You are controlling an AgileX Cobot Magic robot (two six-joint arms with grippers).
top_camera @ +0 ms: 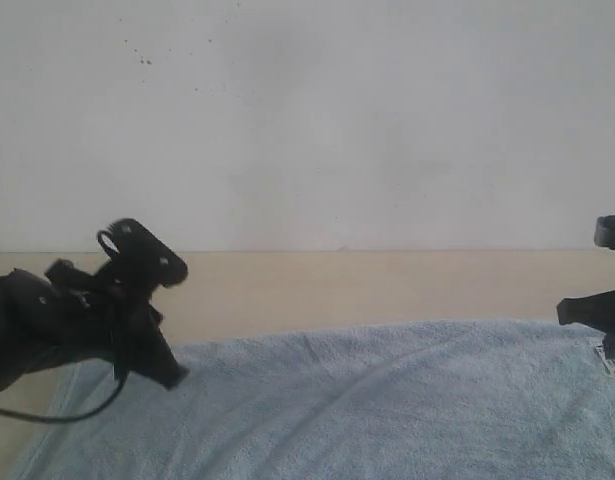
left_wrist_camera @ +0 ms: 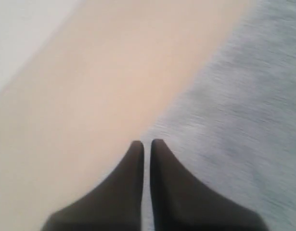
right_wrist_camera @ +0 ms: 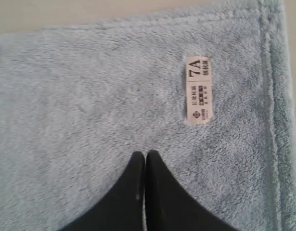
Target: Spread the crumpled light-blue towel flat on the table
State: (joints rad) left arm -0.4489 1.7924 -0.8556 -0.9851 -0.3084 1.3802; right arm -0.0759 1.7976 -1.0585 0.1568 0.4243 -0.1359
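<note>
Towel (top_camera: 387, 400) spans the table (top_camera: 337, 285) sideways; left gripper (left_wrist_camera: 147, 143) at its left edge, right gripper (right_wrist_camera: 146, 155) over the tag (right_wrist_camera: 198, 89) corner; both pinched closed, holding nothing

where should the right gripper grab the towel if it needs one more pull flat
Probably the stitched hem of the towel, beside the care tag. Come from outside that edge, over the table: the cloth lies flat there with no fold to pinch, and the hem is a firm ridge. The right gripper is shut, so open it first.
</note>
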